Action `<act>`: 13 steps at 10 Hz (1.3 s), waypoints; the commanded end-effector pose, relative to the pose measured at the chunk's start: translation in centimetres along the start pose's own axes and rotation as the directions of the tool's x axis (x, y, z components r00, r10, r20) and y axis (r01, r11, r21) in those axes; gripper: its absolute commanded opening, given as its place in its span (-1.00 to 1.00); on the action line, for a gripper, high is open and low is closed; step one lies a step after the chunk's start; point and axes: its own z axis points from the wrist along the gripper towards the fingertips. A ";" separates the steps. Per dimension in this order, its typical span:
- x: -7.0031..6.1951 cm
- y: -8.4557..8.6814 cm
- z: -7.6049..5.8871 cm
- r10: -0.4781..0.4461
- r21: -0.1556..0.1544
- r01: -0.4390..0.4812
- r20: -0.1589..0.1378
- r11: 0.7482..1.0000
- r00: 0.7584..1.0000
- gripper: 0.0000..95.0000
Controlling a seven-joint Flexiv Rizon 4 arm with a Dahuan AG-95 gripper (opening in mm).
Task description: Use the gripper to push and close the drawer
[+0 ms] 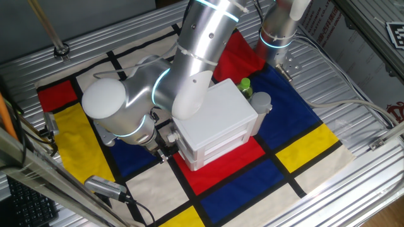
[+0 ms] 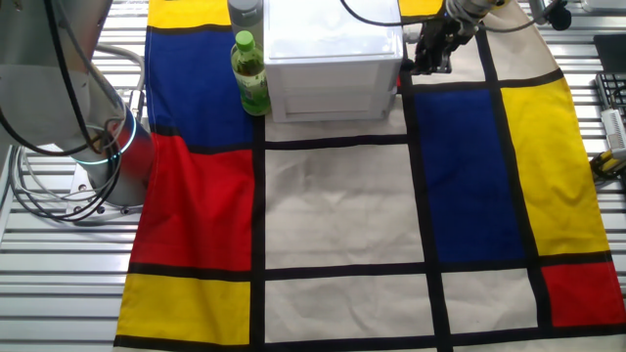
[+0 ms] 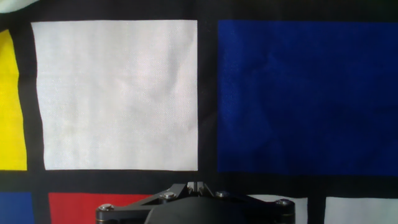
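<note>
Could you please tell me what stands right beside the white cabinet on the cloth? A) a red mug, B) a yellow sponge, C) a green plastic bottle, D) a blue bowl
C: a green plastic bottle stands upright against the side of the white boxy cabinet in both fixed views.

A ribbed metal table (image 2: 59, 293) carries a colour-block cloth (image 2: 337, 205), on which stand a white cabinet (image 2: 328, 59) and 1 green bottle (image 2: 249, 73).

Cloth (image 2: 333, 205): red, blue, yellow and off-white rectangles, black grid lines. Cabinet (image 1: 218, 116): plain white. Bottle (image 2: 250, 76): green, pale label. Arm (image 1: 202, 38): silver-grey, cyan rings. Gripper (image 2: 430, 49): black. Table (image 2: 59, 284): ribbed silver metal.
</note>
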 end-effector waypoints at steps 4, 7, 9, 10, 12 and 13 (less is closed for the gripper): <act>0.5 -0.2 0.3 -0.008 -0.006 0.008 -0.001 1.000 1.000 -1.00; 0.5 -0.2 0.3 -0.008 -0.007 0.008 -0.009 1.000 1.000 -1.00; 0.6 -0.1 0.3 -0.007 -0.009 0.007 -0.010 1.000 1.000 -1.00; 0.6 -0.1 0.3 -0.007 -0.008 0.007 -0.010 1.000 1.000 -1.00; 0.6 -0.1 0.3 -0.006 -0.007 0.006 -0.007 1.000 1.000 -1.00; 0.5 -0.1 0.3 -0.003 -0.005 0.003 -0.002 1.000 1.000 -1.00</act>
